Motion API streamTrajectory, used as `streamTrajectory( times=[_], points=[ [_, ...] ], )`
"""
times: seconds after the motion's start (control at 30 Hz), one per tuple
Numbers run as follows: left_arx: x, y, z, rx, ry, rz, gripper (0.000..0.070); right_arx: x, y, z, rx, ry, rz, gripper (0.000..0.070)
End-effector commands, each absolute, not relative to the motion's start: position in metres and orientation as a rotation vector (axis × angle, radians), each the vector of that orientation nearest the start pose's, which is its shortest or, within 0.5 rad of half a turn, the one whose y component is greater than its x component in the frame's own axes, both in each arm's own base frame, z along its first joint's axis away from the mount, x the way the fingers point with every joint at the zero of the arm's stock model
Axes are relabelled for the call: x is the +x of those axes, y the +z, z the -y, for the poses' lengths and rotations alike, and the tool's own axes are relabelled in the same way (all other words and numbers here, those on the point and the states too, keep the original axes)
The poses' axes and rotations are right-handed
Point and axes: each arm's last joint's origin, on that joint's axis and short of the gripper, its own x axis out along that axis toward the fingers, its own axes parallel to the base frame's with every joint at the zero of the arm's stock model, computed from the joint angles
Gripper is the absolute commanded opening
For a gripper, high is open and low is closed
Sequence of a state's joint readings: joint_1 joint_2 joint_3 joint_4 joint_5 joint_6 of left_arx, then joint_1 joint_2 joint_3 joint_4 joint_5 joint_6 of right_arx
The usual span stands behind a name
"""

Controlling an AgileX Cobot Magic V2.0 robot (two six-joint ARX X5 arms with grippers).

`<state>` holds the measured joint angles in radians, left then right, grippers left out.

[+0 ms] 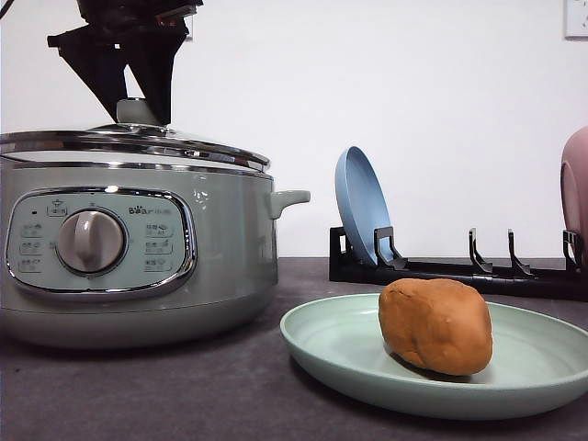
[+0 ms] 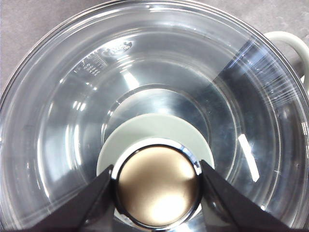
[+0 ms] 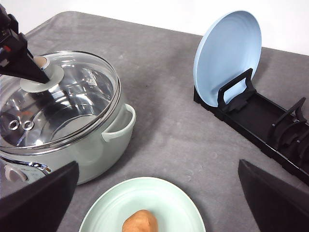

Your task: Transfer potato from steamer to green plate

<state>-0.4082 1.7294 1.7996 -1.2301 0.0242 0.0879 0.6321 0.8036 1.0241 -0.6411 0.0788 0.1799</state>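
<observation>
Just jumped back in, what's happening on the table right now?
The potato is already lying on the green plate, next to the steamer. The left pincer is closed around the knob of the glass lid, which is held just above the steamer. The right pincer is open, hovering above the plate and holding nothing. A blue plate stands in the black rack behind, with a pink one at the far right edge.
</observation>
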Motion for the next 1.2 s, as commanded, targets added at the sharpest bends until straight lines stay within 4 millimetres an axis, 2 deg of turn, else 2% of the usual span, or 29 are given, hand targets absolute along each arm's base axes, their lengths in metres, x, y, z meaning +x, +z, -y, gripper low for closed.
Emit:
streamTrajectory(
  times=[0.0, 1.17],
  points=[
    [0.315, 0.363, 0.139, 0.301, -0.443, -1.074, 0.0, 0.122, 0.371, -0.088, 0.022, 0.515, -0.427, 0.0667],
    [0.327, 0.343, 0.146, 0.31, -0.44, -1.149, 0.0002, 0.123, 0.372, -0.088, 0.025, 0.516, -0.422, 0.0667]
  ],
)
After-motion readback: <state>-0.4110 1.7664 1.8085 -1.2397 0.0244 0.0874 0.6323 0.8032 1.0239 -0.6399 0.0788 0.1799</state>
